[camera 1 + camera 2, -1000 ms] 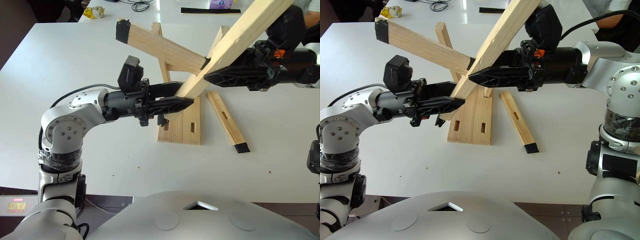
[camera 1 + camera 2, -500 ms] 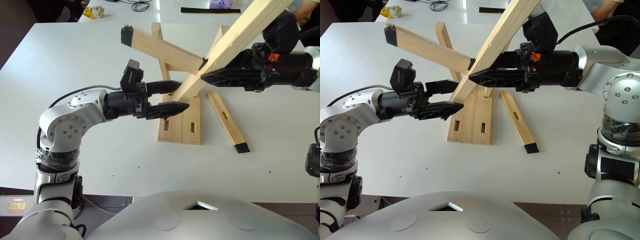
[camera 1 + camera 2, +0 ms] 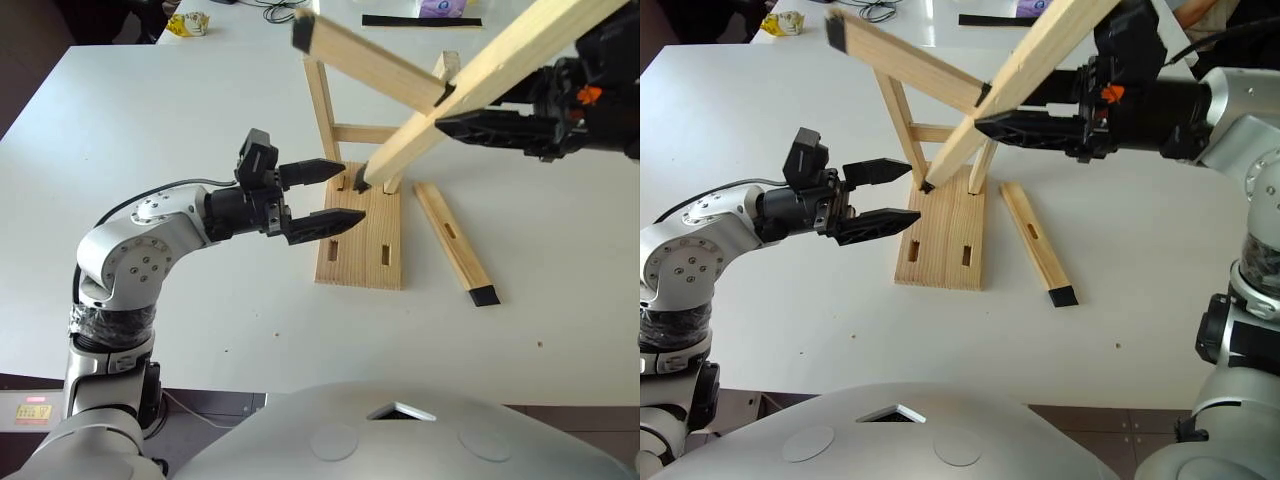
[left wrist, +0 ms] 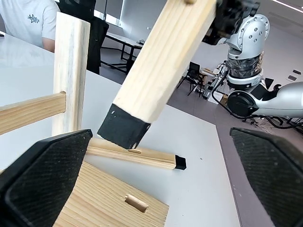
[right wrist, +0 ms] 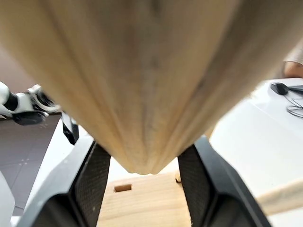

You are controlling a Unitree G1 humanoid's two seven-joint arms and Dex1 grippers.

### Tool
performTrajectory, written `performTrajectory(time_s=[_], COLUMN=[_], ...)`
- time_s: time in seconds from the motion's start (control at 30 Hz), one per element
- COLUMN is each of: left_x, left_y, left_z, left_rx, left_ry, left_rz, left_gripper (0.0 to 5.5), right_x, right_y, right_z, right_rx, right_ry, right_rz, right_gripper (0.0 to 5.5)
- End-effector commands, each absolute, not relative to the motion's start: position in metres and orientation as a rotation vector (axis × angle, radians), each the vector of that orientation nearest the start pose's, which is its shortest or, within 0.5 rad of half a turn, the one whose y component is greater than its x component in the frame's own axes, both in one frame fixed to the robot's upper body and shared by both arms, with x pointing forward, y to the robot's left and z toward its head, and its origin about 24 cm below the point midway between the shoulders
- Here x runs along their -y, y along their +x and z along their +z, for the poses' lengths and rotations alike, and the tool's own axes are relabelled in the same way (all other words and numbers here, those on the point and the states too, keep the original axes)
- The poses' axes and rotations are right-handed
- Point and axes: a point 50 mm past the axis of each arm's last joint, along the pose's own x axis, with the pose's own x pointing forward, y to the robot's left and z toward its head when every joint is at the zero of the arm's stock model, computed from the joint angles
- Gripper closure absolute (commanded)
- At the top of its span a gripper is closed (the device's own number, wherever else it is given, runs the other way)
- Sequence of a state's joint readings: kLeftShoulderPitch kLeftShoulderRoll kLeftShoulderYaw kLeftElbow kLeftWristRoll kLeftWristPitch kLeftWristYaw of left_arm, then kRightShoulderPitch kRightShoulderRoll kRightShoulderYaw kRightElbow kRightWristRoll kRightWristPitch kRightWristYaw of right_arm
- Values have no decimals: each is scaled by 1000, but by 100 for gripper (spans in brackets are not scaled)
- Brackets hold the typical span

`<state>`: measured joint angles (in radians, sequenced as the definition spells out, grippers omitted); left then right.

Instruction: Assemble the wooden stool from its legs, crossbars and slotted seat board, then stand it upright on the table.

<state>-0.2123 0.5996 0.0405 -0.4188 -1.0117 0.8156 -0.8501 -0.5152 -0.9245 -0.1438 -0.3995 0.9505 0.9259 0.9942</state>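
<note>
1. While my right pincer (image 3: 992, 118) is clenched on the long leg (image 3: 480, 70) and carries it slanted in the air above the seat board (image 3: 375, 255), my left pincer (image 3: 355, 189) stands released, jaws wide apart and holding nothing.
2. Step in hand, as I judge it: lowering the capped end of the long leg onto the board with the right pincer alone.
3. To do this well:
   - Keep the left jaws open and clear of the leg.
   - Hold the right grip firm until the cap rests on the board.
   - Go slowly, so that the second leg (image 3: 370, 62), joined across the long leg and jutting up to the far left, does not swing into the upright frame (image 3: 322, 110).
4. Position: the black cap lies between my left jaws and slightly beyond them. It is over the board's far end, near the foot of the upright frame and below its crossbar (image 3: 362, 133). The cap does not touch the board; the left wrist view shows it well above.
5. The seat board lies flat on the worktop (image 3: 200, 330), two slots showing at its near end. A loose leg (image 3: 450, 240) lies just beside its right edge.
</note>
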Motion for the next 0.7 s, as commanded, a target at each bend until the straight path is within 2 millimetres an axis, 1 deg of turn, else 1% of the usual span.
performTrajectory(time_s=[0.03,0.17,0.3,0.4,0.53,0.7], left_x=[-161,-169,-175,-178,-183,-187], left_y=[218,215,212,209,211,217], left_z=[154,152,153,152,153,162], left_rx=[-214,-230,-242,-259,-254,-216], left_ry=[-271,-252,-240,-226,-219,-217], left_rz=[-1331,-1328,-1335,-1340,-1321,-1298], left_gripper=[10,10,10,10,10,10], right_x=[180,176,177,179,182,183], right_y=[225,220,214,212,211,211], right_z=[226,212,191,180,172,163], right_rx=[-205,-217,-257,-274,-285,-297], right_ry=[-279,-289,-385,-429,-447,-452], right_rz=[1342,1350,1342,1342,1336,1335], right_gripper=[344,344,344,344,344,344])
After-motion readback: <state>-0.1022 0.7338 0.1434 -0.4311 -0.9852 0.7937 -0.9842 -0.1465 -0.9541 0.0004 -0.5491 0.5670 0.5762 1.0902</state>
